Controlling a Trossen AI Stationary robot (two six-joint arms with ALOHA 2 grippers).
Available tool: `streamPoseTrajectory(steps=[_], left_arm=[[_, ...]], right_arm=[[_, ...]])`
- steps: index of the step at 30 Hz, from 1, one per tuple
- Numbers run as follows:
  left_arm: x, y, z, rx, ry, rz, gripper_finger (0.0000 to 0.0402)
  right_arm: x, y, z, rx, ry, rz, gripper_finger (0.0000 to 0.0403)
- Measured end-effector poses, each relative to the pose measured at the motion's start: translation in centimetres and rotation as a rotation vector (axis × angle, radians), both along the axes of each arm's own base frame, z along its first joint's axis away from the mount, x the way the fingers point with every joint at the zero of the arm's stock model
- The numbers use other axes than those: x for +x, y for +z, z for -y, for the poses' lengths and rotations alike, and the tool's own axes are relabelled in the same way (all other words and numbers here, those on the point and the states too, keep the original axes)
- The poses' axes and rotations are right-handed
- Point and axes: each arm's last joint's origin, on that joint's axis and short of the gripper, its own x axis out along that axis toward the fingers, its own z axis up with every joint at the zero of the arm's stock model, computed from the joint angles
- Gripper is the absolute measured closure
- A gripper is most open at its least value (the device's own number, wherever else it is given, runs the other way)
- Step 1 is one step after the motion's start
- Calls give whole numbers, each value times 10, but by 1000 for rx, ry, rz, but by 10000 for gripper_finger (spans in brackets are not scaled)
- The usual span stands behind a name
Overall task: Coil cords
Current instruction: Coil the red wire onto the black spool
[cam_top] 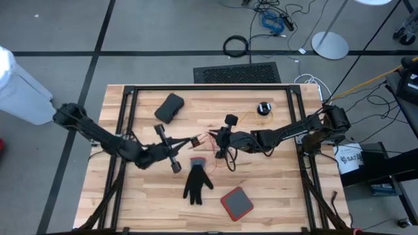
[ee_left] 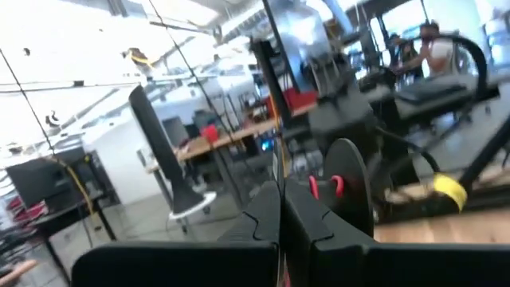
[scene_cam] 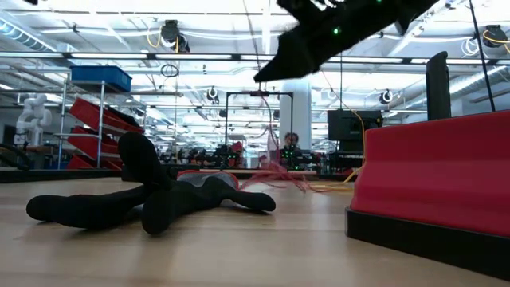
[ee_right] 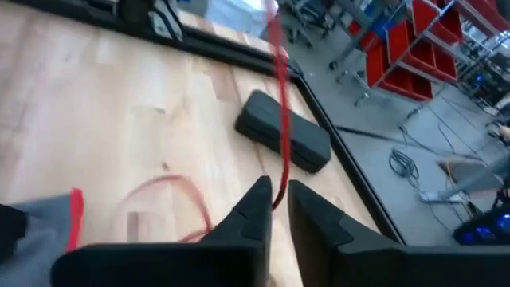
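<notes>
A thin red cord [cam_top: 204,136] runs between my two grippers over the table's middle; part of it lies as a loop on the wood [ee_right: 163,187]. My left gripper [cam_top: 195,140] is shut and raised off the table. My right gripper [cam_top: 213,137] faces it from the right, its fingers a narrow gap apart with the cord [ee_right: 279,119] running up out of that gap. A black round puck [cam_top: 263,108] with a yellow wire [cam_top: 245,117] lies on the table farther back right, touched by neither gripper. My left gripper pinches the thin cord [ee_left: 276,163] between its two fingertips; the cord runs down from them toward my right gripper. The fingers point about level toward the table's right. Which part of the cord they hold cannot be told. My right gripper has the red cord [ee_right: 277,191] in the narrow gap between its fingertips, against the inner side of one finger [ee_right: 259,199]. The cord climbs straight and taut from there. Whether both fingers press it, I cannot tell.
A black pouch [cam_top: 170,108] lies at the back left, a black glove [cam_top: 197,184] with a grey, red-edged cuff at the front middle, and a red-and-black square case [cam_top: 236,203] near the front edge. Black frame rails [cam_top: 127,124] line the table's sides.
</notes>
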Motion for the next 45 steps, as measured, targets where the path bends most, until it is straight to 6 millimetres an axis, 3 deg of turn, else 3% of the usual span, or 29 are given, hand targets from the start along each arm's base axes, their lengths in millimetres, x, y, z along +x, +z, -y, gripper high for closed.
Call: streamPoseTrajectory(steps=[8, 16, 24, 32, 41, 45], left_arm=[[0, 38, 1, 43, -34, 10, 401], [5, 73, 4, 96, -30, 3, 401], [8, 70, 4, 117, -8, -72, 401], [9, 62, 4, 96, 8, -138, 401], [10, 62, 5, 89, 5, -137, 401], [12, 59, 6, 80, -7, -146, 401]], right_arm=[[2, -2, 0, 78, 77, 8, 322], [16, -42, 3, 171, 138, -79, 319], [22, -56, -5, 179, 154, -73, 321], [17, -39, -10, 95, 80, -32, 317], [12, -20, -9, 97, 76, 30, 240], [10, -10, -9, 103, 81, 74, 224]])
